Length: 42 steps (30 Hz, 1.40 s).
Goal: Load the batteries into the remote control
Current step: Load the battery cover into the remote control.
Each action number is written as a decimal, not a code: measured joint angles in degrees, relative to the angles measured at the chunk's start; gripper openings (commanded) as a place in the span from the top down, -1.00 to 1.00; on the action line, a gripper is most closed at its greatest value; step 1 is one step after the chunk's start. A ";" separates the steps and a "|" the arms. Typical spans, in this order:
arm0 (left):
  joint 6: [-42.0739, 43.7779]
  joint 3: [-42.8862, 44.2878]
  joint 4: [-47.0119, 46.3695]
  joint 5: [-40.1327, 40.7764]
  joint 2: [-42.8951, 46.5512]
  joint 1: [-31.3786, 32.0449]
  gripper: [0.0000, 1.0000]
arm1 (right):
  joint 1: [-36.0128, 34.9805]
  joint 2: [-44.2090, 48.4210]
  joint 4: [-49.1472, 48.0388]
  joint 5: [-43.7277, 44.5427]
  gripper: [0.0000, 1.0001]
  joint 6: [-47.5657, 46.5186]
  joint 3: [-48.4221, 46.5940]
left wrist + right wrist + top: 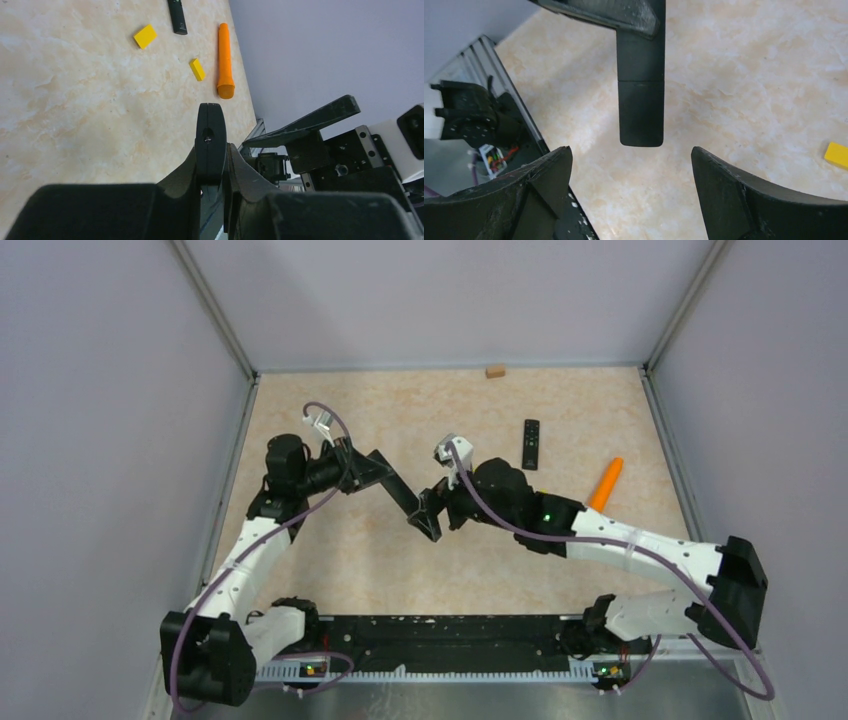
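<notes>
My left gripper [392,483] is shut on a black remote control [424,521], holding it above the middle of the table. In the left wrist view the remote [210,125] stands edge-on, pinched between the two fingers of the left gripper [214,152]. My right gripper [446,507] faces the remote's free end. In the right wrist view its jaws stand wide apart around bare table, and the right gripper [631,156] sits just short of the remote's lower end [640,110]. A second black remote [531,443] lies flat at the back right. The batteries are out of view.
An orange cone-shaped stick [606,484] lies at the right, near the wall. Two small yellow blocks [145,36] [197,69] lie on the table near it, and one yellow block [837,155] shows in the right wrist view. A tan block [494,371] sits at the back edge.
</notes>
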State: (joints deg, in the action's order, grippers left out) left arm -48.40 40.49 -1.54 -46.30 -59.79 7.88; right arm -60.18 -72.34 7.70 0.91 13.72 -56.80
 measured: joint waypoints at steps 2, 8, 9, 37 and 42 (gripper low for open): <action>-0.22 0.07 -0.15 -0.66 0.00 -0.15 1.00 | 0.09 2.03 -2.08 -0.11 -0.77 1.70 0.96; -1.92 0.79 -0.46 -2.38 1.01 -0.37 1.00 | 1.07 7.96 -14.23 1.70 -0.72 15.45 8.90; -2.71 0.83 -0.66 -2.69 1.60 -0.39 1.00 | 1.20 8.28 -15.69 2.56 -0.70 18.43 9.92; -28.63 0.11 -23.96 -1.07 6.80 -1.36 1.00 | 3.54 2.01 -50.27 2.05 0.61 52.35 17.79; -23.78 0.07 -20.50 4.04 8.50 0.55 1.00 | 5.97 0.48 -49.70 -2.29 0.57 52.41 16.92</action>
State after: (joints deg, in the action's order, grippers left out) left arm -72.18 40.56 -22.04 -42.26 -51.29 8.43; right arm -54.22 -71.85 -42.00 -1.39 66.13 -39.88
